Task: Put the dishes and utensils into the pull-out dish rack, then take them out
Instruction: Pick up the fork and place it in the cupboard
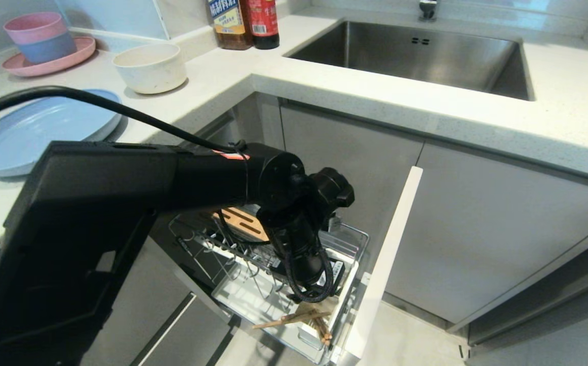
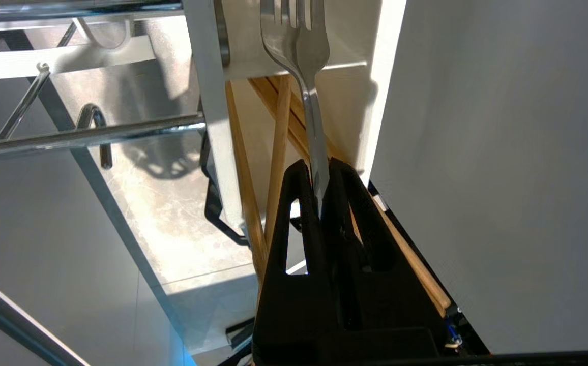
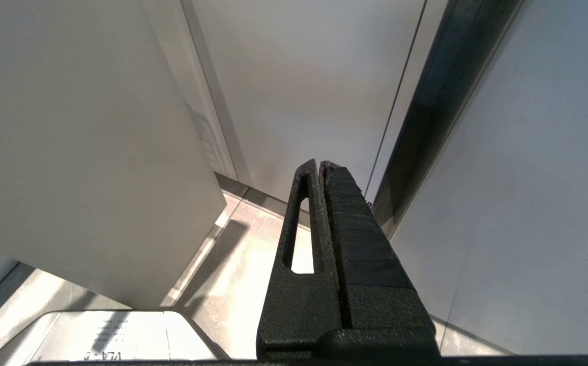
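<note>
Left arm [image 1: 121, 203] matte black — orange band, perhaps sticker; black cable.

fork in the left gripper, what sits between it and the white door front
In the left wrist view, the wooden chopsticks lean behind the fork, between it and the white door front. The left gripper is shut on the fork's handle.

The left gripper [image 2: 319, 173] is hanging over the door end of the pull-out dish rack [image 1: 253, 300], pinching the fork [image 2: 299, 46] by its handle, with the chopsticks [image 1: 299, 319] lying crossed just beneath it, the knife block [image 1: 243, 222] sitting behind it, and the plate [image 1: 29, 132] and bowl [image 1: 150, 67] resting on the counter [image 1: 426, 109] above and well apart.
</note>
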{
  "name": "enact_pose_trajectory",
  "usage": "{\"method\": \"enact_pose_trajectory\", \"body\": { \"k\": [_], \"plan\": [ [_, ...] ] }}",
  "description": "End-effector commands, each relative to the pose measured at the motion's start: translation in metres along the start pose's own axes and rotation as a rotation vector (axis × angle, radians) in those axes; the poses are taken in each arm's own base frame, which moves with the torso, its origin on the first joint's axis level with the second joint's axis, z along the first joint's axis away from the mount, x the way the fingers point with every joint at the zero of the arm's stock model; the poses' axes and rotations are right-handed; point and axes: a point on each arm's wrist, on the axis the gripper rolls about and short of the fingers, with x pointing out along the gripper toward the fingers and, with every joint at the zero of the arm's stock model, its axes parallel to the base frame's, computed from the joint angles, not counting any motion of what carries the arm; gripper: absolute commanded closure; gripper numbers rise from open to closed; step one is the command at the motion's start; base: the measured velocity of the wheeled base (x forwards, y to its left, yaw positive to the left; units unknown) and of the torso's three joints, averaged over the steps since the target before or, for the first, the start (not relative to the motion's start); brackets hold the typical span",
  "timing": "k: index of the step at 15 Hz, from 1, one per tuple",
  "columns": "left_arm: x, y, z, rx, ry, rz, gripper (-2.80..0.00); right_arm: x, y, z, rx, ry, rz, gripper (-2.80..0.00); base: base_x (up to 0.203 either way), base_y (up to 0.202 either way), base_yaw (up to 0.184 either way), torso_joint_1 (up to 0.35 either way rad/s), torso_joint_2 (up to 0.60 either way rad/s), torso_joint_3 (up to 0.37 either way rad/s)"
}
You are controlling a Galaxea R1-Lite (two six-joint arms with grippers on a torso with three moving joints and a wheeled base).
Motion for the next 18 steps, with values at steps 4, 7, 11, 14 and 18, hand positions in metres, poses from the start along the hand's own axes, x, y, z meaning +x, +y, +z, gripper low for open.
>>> {"method": "enact_pose_trajectory", "body": {
  "k": [4,7,11,14,18],
  "plan": [
    [0.012,0.001,0.003,-0.006,0.017,0.009,0.0,0.0,0.0,0.0,0.0,0.002,0.0,0.0,0.0,0.0,0.0,0.0,0.0,0.0],
    [0.016,0.001,0.003,-0.005,0.023,0.011,0.0,0.0,0.0,0.0,0.0,0.002,0.0,0.0,0.0,0.0,0.0,0.0,0.0,0.0],
    [0.022,0.001,0.005,-0.006,0.02,0.014,0.0,0.0,0.0,0.0,0.0,0.002,0.0,0.0,0.0,0.0,0.0,0.0,0.0,0.0],
    [0.022,0.003,0.006,-0.009,0.019,0.017,0.0,0.0,0.0,0.0,0.0,0.002,0.0,0.0,0.0,0.0,0.0,0.0,0.0,0.0],
    [0.021,0.003,0.005,-0.009,0.016,0.037,-2.8,0.0,0.0,0.0,0.0,0.002,0.0,0.0,0.0,0.0,0.0,0.0,0.0,0.0]
  ]
}}
